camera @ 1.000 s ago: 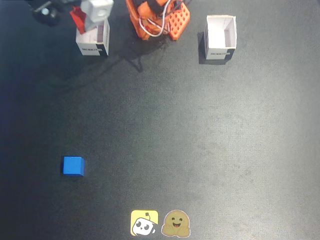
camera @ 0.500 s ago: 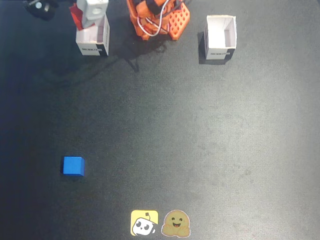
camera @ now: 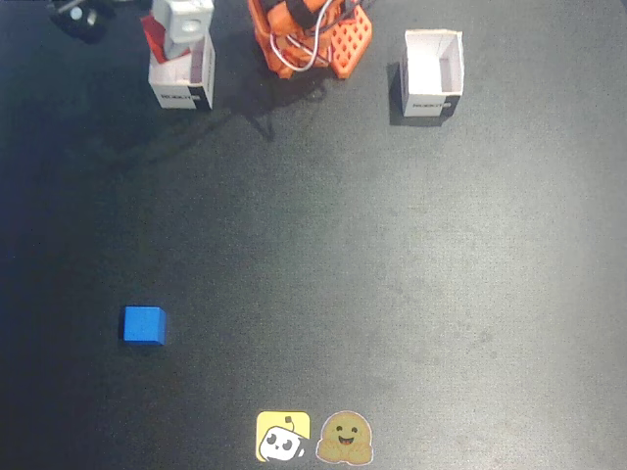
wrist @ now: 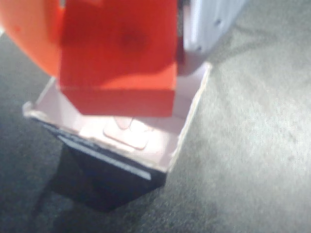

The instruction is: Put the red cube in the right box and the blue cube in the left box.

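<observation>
In the wrist view the red cube (wrist: 119,58) fills the top, held between an orange finger (wrist: 29,34) and a pale finger (wrist: 209,24); my gripper (wrist: 119,34) is shut on it. The cube hangs just above the open top of a white box (wrist: 187,128). In the fixed view that white box (camera: 182,76) stands at the top left with the gripper (camera: 174,29) and a sliver of red cube (camera: 152,37) over it. The blue cube (camera: 143,324) lies alone at the lower left. A second white box (camera: 432,70) stands open at the top right.
The orange arm base (camera: 312,34) sits at the top centre between the two boxes. Two stickers, one yellow (camera: 283,437) and one brown (camera: 344,439), lie at the bottom edge of the dark mat (camera: 392,274).
The gripper with the red cube has hardly moved in the fixed view, staying over the top-left box. The blue cube has not moved.
</observation>
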Robot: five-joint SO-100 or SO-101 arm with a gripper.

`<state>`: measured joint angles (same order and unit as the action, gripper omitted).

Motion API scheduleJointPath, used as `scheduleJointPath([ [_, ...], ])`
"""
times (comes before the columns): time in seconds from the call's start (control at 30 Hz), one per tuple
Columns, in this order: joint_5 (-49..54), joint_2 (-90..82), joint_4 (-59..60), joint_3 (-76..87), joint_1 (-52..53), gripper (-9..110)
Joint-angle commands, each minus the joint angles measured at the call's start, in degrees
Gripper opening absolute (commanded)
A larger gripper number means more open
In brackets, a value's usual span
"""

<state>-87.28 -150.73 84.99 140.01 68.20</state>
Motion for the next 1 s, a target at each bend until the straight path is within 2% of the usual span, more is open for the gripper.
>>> scheduleJointPath([
  [0.0, -0.4, -1.2, -0.8, -0.5, -0.6, 18],
  [0.17, -0.2, -1.8, -0.5, -0.7, -1.0, 18],
  [0.5, 4.9, 0.0, -3.6, -1.6, -1.5, 0],
  [0.97, 5.7, 0.5, -5.1, -4.9, -16.7, 0],
])
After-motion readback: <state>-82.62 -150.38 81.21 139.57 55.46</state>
